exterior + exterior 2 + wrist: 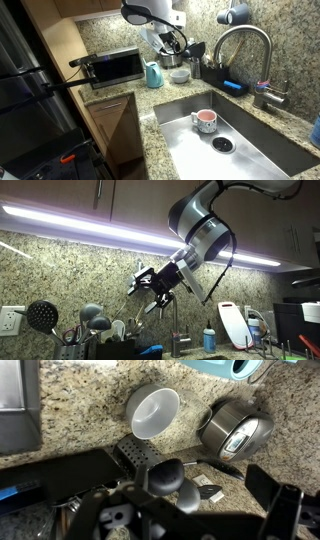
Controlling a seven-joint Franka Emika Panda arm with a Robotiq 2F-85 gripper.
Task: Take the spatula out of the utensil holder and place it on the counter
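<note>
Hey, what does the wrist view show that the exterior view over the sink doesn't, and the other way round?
Only the wrist view shows up close: the utensil holder with its perforated wall, and the dark utensil heads seen from above. Only the exterior view: the pink cup standing in the sink, and the faucet. Both: the teal jug, the granite counter and the open hand.

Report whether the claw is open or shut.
Open. In an exterior view the claw hangs in the air, its jaws spread apart with nothing between them.
</note>
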